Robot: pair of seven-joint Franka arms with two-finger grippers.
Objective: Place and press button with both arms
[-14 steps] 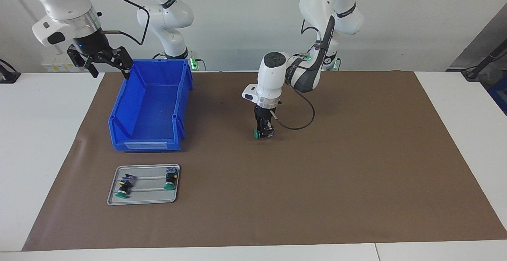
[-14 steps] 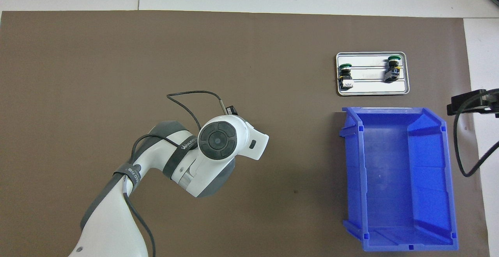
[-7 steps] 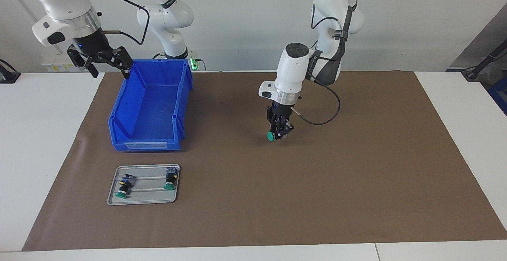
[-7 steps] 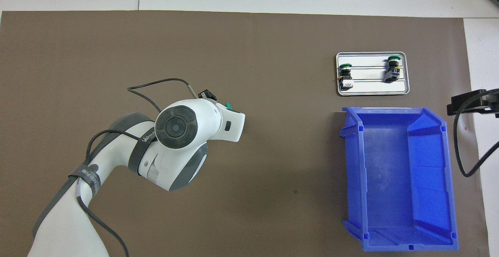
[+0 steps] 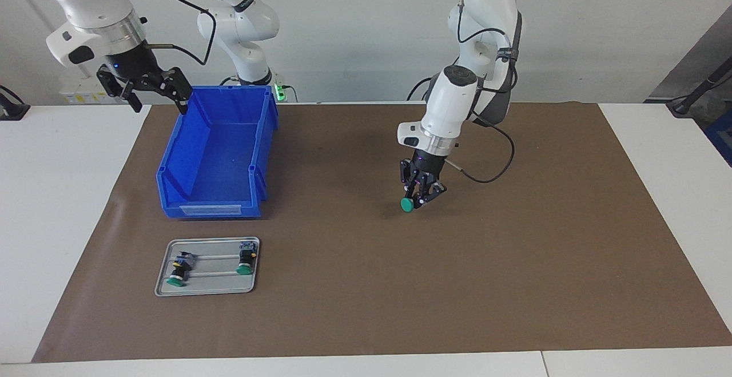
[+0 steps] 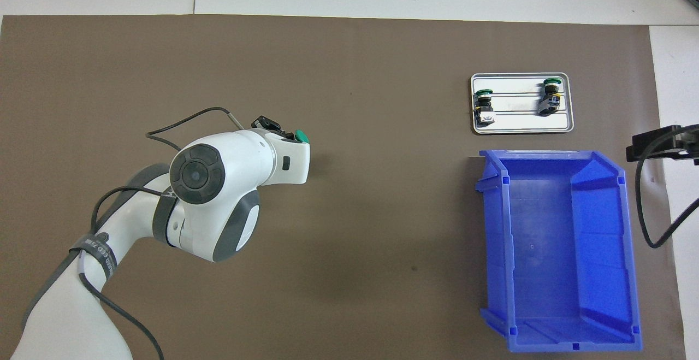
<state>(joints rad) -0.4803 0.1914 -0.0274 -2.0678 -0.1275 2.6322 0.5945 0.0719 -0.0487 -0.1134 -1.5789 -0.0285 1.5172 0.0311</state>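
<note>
1. My left gripper (image 5: 422, 197) has moved sideways over the brown mat (image 5: 514, 262), away from the blue bin (image 5: 214, 154) and toward my left arm's end of the table.
2. The button (image 5: 407, 205) has gone along with it, gripped between my fingers (image 5: 426, 189).
3. My left wrist was straight up and down before. Now it leans, and the button's green cap points sideways and slightly up.
4. My left arm (image 5: 457, 102) has pulled back and stands taller by its base.
</note>
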